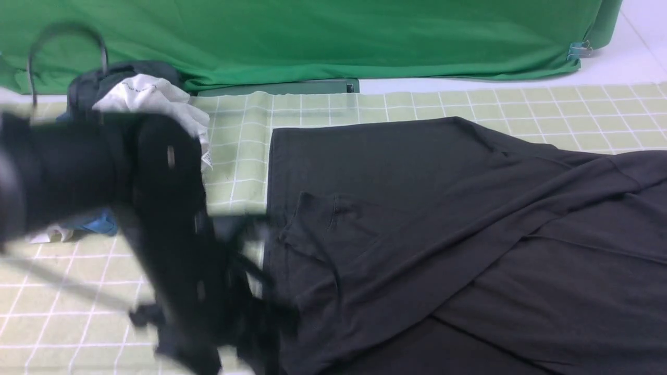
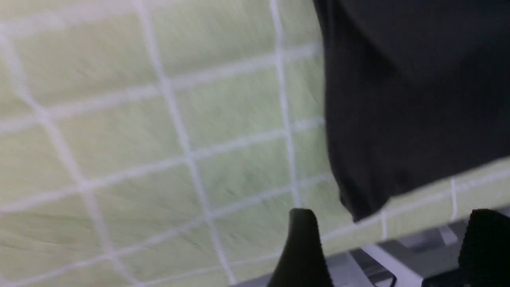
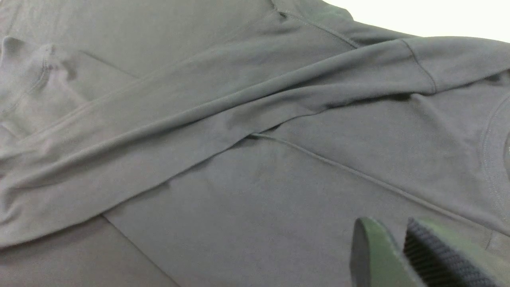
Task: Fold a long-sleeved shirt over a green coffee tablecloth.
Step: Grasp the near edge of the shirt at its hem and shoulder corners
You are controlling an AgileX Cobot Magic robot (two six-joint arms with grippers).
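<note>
The large black soft-knit long-sleeved shirt (image 1: 417,172) lies spread flat on the wide pale sage-green tablecloth (image 1: 469,104) with its grid of thin white lines. It covers the middle and right of the cloth and runs out of the front view at the right and near edges. One long sleeve (image 3: 199,119) is laid slantwise across the body of the shirt, its cuff end toward the shirt's left side. The shirt's left edge runs nearly straight, with bare checked cloth beside it. The left arm (image 1: 167,208) shows in the front view as a dark blur over the left part of the cloth, reaching down toward the near left corner of the shirt. In the left wrist view the left gripper (image 2: 392,231) hangs just off a corner of the black fabric with its two dark fingers (image 2: 303,251) spread wide and nothing between them. The right gripper (image 3: 400,239) appears only in its own wrist view, above the shirt's body, its fingertips drawn close together with no cloth caught in them. Behind the left arm, at the far left of the cloth, sit a crumpled white garment (image 1: 151,96) and a bit of blue garment (image 1: 99,225). A plain deep-green fabric (image 1: 312,36) hangs across the back.
</note>
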